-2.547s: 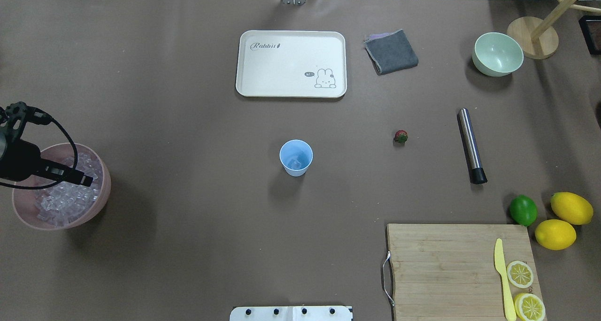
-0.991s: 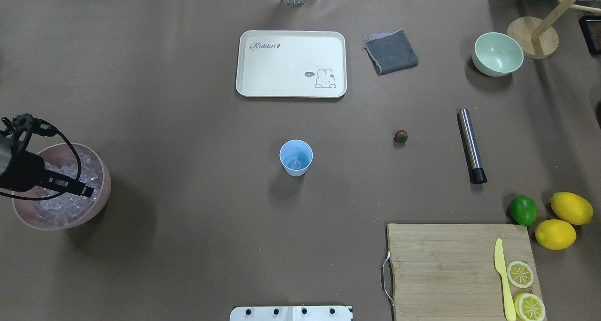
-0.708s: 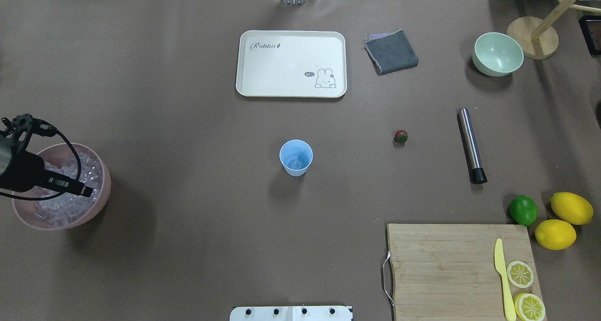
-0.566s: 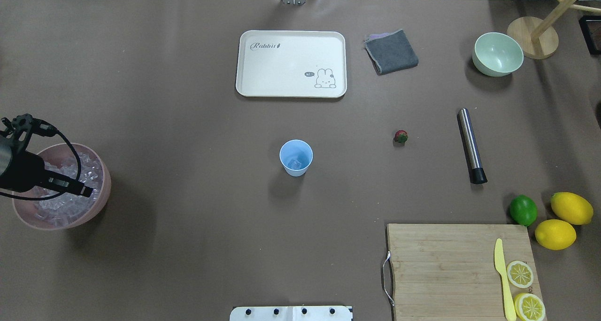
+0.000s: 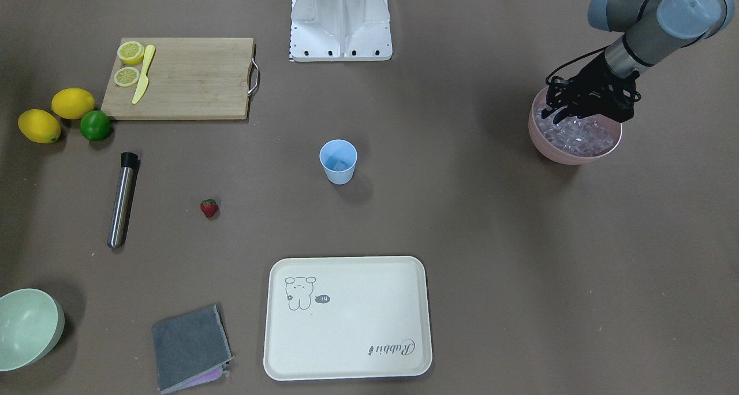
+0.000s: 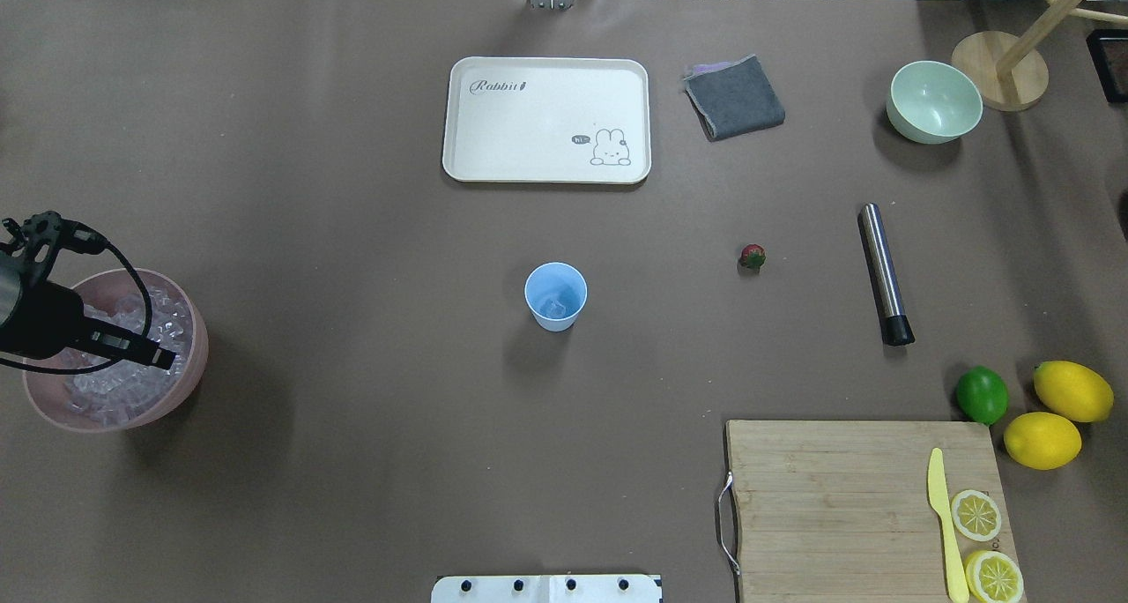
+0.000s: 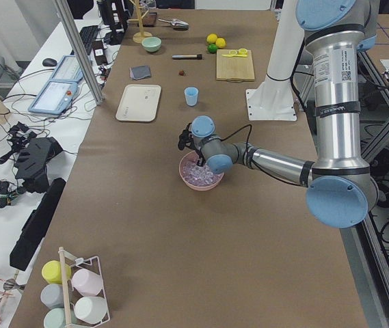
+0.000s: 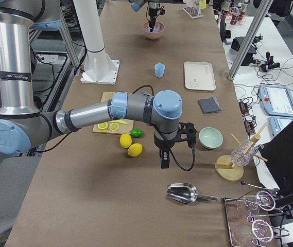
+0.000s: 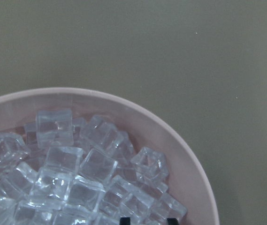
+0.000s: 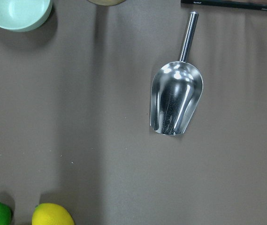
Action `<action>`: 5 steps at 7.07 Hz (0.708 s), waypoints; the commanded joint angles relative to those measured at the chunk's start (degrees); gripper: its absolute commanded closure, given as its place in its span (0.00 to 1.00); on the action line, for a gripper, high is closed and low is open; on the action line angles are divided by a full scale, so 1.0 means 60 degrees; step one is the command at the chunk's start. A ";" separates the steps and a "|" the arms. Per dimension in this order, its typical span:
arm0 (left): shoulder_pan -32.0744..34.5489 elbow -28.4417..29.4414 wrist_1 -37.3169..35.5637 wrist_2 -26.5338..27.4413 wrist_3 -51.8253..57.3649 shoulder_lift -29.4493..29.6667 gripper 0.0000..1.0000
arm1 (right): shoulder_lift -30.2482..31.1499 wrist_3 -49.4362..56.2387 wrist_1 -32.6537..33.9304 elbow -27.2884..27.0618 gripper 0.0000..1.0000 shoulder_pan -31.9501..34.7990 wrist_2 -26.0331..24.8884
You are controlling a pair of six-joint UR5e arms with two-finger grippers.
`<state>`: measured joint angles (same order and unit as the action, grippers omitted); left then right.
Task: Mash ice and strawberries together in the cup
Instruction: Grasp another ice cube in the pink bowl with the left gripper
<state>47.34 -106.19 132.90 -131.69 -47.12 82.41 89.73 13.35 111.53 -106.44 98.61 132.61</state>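
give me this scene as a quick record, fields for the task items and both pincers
left pincer: tips down in the pink bowl, among the ice; grip on a cube cannot be told
right pincer: hanging over the table near the lemons, far from the cup; open or shut cannot be told
cup: upright mid-table, a little ice inside
strawberry: loose on the table between cup and steel rod
stage: strawberry not yet in cup

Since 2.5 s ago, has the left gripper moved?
Yes. In the overhead view the left gripper has slid slightly toward the pink bowl's robot-side rim, staying over the ice.
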 commanded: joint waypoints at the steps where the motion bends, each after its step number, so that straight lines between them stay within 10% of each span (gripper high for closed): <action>1: 0.0238 0.0004 -0.0060 -0.0476 0.0075 0.0035 0.76 | 0.0073 0.0001 0.0000 -0.0028 0.00 0.0000 0.0002; 5: 0.1147 0.0004 -0.1049 -0.1430 0.0105 0.0965 0.76 | 0.0103 0.0001 0.0000 -0.0057 0.00 0.0000 0.0002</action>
<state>53.13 -105.99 130.51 -139.76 -46.44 84.62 90.22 13.36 111.53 -106.72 98.61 132.63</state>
